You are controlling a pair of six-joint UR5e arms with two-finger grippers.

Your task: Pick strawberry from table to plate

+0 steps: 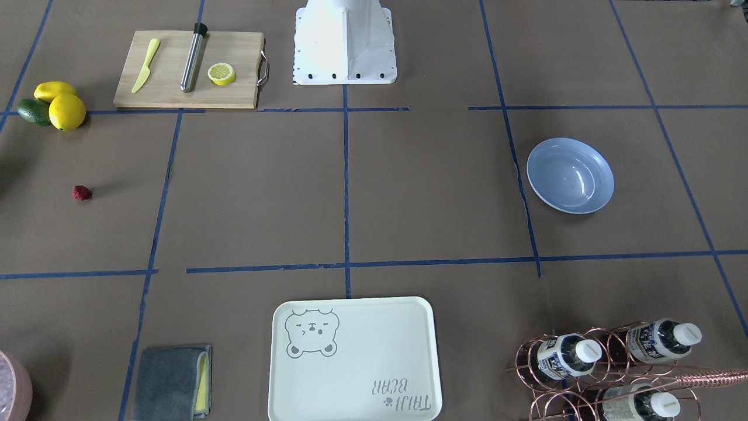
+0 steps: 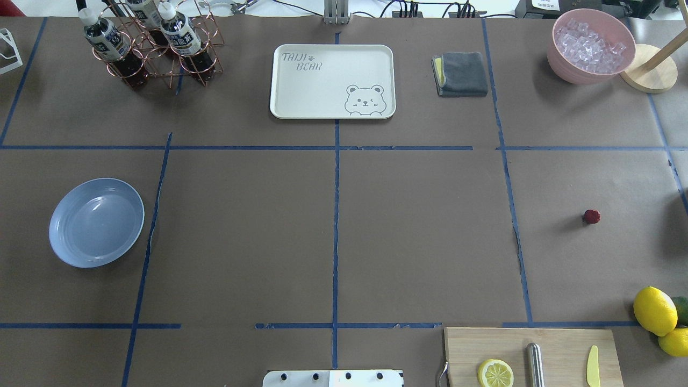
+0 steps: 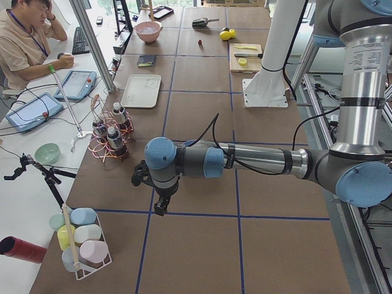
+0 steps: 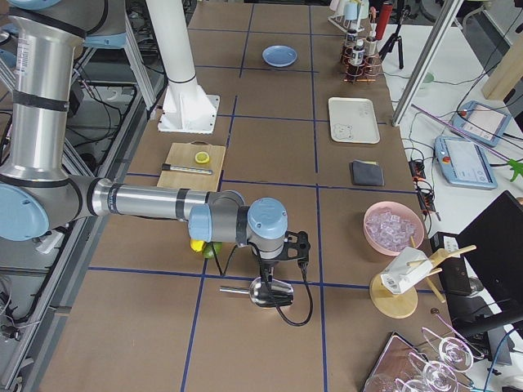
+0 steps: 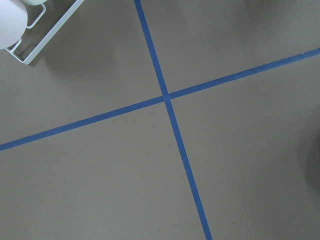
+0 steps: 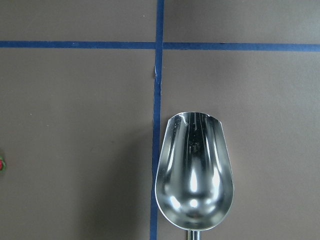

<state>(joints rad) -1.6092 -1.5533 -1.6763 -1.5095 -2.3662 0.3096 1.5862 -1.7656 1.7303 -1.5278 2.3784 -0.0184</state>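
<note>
The strawberry (image 2: 591,216) is a tiny dark-red berry lying alone on the brown table (image 2: 419,236), far to the robot's right; it also shows from the front (image 1: 81,193) and far off from the left end (image 3: 199,42). The light-blue plate (image 2: 97,222) rests empty on the robot's left side (image 1: 570,175) (image 4: 279,55). My left gripper (image 3: 160,208) hangs over the table's left end, beyond the plate. My right gripper (image 4: 263,269) hovers over the right end, above a metal scoop (image 6: 194,172). Whether either is open or shut I cannot tell.
A cutting board (image 2: 532,355) near the base holds a lemon half (image 2: 495,373), a metal rod and a yellow knife. Lemons (image 2: 654,310) lie to its right. A cream bear tray (image 2: 333,80), grey cloth (image 2: 461,73), bottle rack (image 2: 153,45) and pink ice bowl (image 2: 590,45) line the far edge. A person (image 3: 27,43) sits beside the table.
</note>
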